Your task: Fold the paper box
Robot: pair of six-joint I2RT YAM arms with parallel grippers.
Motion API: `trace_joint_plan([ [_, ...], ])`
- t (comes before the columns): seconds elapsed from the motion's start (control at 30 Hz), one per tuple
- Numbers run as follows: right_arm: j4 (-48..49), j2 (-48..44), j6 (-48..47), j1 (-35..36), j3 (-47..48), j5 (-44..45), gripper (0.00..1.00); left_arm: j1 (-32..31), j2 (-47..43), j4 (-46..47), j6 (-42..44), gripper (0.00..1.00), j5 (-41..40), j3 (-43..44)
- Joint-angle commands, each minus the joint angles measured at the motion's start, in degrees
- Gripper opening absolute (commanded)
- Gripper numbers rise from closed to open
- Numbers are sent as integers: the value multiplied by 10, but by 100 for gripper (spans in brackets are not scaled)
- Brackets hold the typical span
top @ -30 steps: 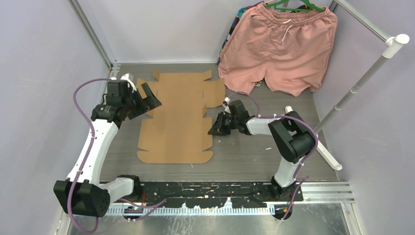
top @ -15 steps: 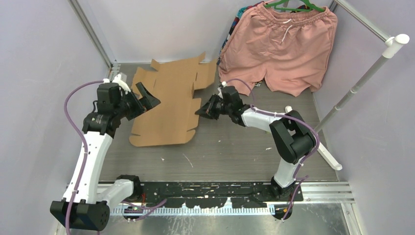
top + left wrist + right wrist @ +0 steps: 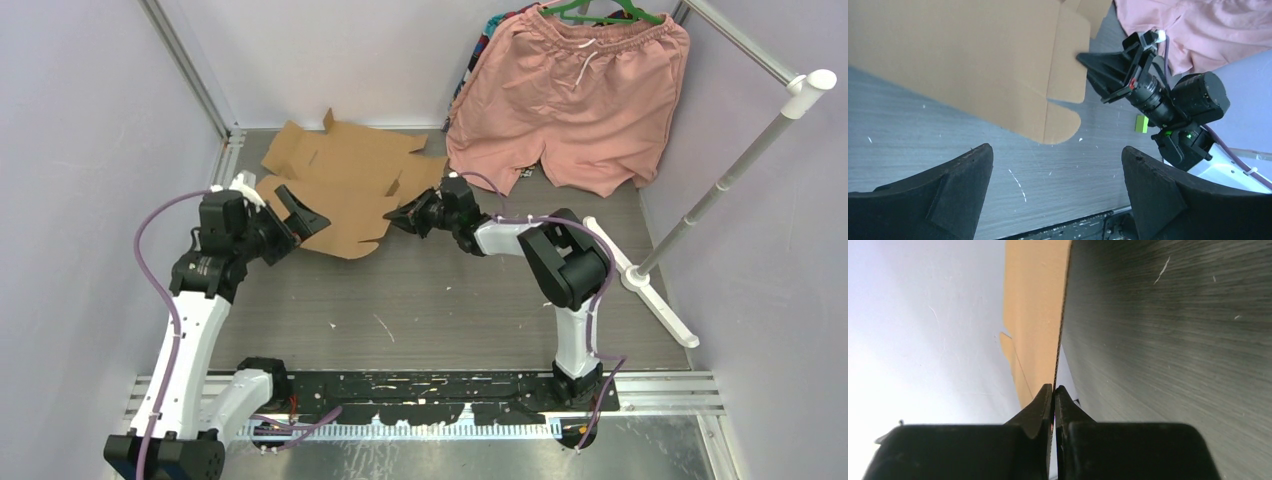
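The paper box (image 3: 340,180) is a flat brown cardboard sheet with flaps, tilted up off the table toward the back wall. My right gripper (image 3: 393,217) is shut on its right edge. The right wrist view shows the jaws (image 3: 1054,389) pinching the thin corrugated edge of the sheet (image 3: 1035,300). My left gripper (image 3: 292,222) stands wide open just in front of the sheet's left part and holds nothing. In the left wrist view its fingers (image 3: 948,195) frame bare table, with the sheet (image 3: 973,60) and the right gripper (image 3: 1090,62) beyond.
Pink shorts (image 3: 570,100) hang on a green hanger at the back right, close behind the right arm. A white rack pole (image 3: 730,170) leans at the right with its foot (image 3: 650,290) on the table. Side walls stand close on both sides.
The right gripper has closed on the cardboard's right edge and carried it up and toward the back left; the sheet went from lying flat to tilted. The left gripper drew slightly nearer, still open.
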Motion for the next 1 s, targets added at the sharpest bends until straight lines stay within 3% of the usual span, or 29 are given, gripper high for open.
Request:
trace_joint_plan([
  [0.0, 94, 16, 52, -5, 55, 46, 1, 5, -21, 51, -68, 100, 22, -62],
  [0.3, 102, 15, 52, -5, 39, 44, 1, 11, -19, 171, -169, 100, 14, -163],
  [0.57, 129, 18, 60, -3, 10, 45, 1, 12, -2, 181, -186, 100, -28, -149],
  [0.97, 144, 18, 67, 12, -7, 54, 1, 23, 3, 235, -258, 100, -67, -213],
])
